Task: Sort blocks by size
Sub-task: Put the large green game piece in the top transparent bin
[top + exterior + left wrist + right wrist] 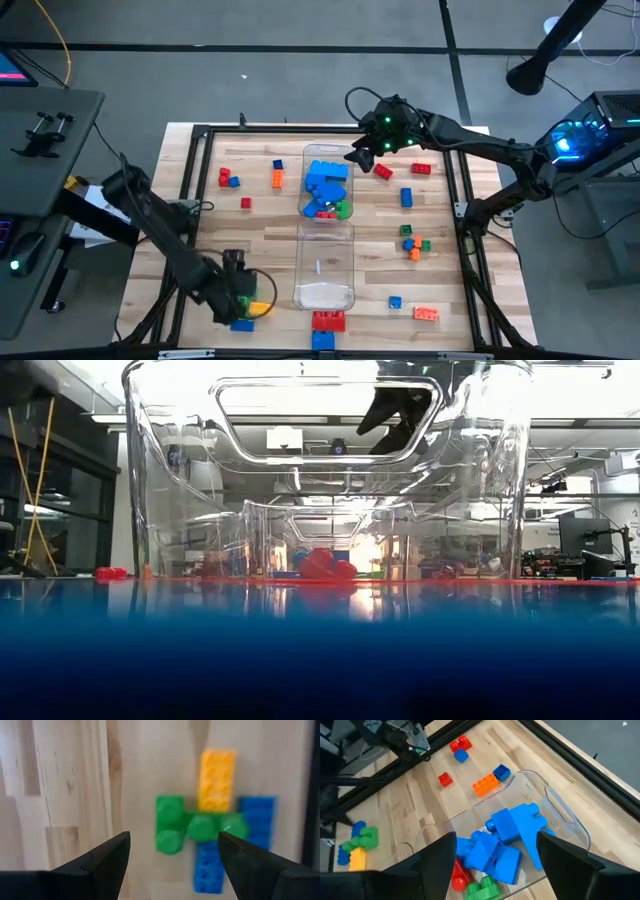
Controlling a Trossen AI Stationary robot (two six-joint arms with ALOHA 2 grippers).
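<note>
The left hand (243,297) is hovering low over the near left corner of the bench (260,235), with its fingers (95,865) standing open and gripping nothing. Directly below it, a cluster of blocks is lying on the wood: a green block (192,827) is touching a yellow block (216,780) and a blue block (257,820), with a second blue piece (207,867) abutting the green one. The right hand (362,152) is hanging above the far bin (327,183) near its right rim, its fingers (437,857) spread apart and carrying nothing. That bin is holding large blue blocks (507,840) piled together, with a red piece (457,877) and a green piece (485,889) lying under them at one end. The near bin (325,265) is sitting just in front of it, in line down the middle of the bench. Loose blocks are lying scattered on both sides: red and blue pieces (228,179) and an orange block (277,178) are resting left of the far bin, a lone red block (246,203) a little nearer. To the right, red blocks (421,169) and a blue block (407,197) are lying apart, and a small mixed group (414,243) is sitting further forward. At the near edge, a red block (328,320) is touching a blue one (322,341), with an orange block (426,314) off to the right.
</note>
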